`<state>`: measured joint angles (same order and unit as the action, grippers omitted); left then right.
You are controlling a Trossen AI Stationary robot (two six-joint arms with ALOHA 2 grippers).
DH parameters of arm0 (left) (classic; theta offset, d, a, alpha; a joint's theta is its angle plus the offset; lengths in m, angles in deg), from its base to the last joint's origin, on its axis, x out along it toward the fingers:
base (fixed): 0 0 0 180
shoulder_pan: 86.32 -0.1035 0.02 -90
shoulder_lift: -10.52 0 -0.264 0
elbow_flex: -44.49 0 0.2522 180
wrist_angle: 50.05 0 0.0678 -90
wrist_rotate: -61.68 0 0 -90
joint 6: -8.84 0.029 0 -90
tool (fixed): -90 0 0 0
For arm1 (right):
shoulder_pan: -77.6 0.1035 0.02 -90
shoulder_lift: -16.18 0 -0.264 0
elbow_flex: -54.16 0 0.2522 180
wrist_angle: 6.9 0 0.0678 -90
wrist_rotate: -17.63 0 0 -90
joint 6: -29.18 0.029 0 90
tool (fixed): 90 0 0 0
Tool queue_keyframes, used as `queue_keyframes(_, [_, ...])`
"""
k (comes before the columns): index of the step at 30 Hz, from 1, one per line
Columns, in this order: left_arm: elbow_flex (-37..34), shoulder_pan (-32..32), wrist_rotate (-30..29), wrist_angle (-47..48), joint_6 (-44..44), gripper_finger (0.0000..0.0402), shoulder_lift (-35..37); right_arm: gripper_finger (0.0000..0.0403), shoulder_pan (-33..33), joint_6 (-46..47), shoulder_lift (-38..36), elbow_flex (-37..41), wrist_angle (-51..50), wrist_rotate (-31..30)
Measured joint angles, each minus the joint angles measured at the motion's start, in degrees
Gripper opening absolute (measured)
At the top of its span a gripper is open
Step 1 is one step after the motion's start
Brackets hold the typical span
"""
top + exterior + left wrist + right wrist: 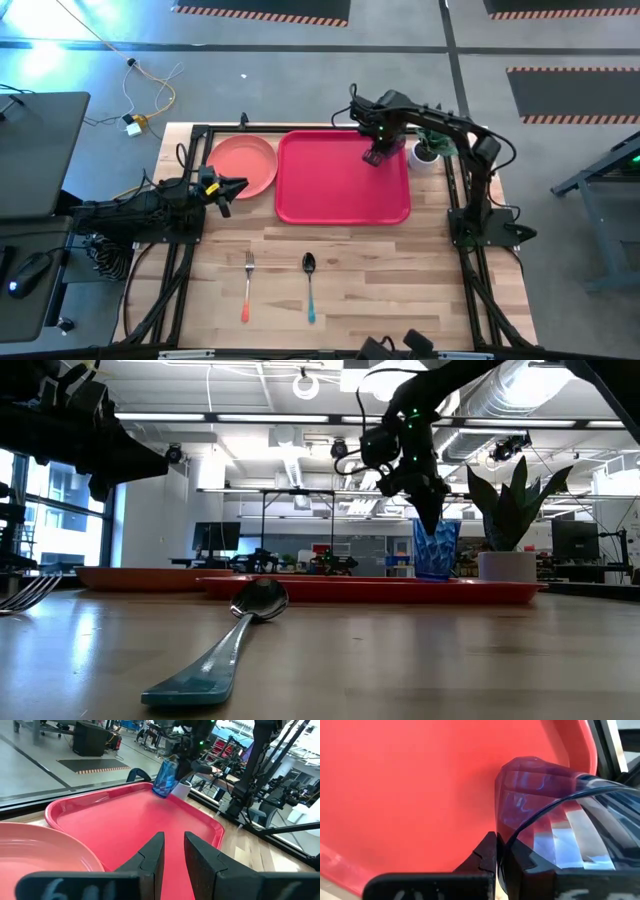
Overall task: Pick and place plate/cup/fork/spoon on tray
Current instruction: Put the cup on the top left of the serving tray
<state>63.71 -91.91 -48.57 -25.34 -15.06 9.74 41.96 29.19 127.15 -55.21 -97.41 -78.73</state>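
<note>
Your right tool (377,156) pinches the rim of the cup (165,777), which sits at the tray's (330,195) far right corner. The plate (245,165) lies just left of the tray, nearest your left tool (232,188), whose fingers are a little apart.

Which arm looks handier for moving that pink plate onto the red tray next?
Probably the left: the left gripper hovers open right beside the plate, while the right gripper is busy across the tray, pinching the cup.
</note>
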Motion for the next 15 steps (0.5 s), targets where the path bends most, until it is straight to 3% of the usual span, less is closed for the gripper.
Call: queue_keyframes(15, [0.0, 0.0, -0.2, 1.5, 0.0, 0.0062, 0.0, 0.0000, -2.0, 4.1, 0.2, 0.0, 0.9, 2.2])
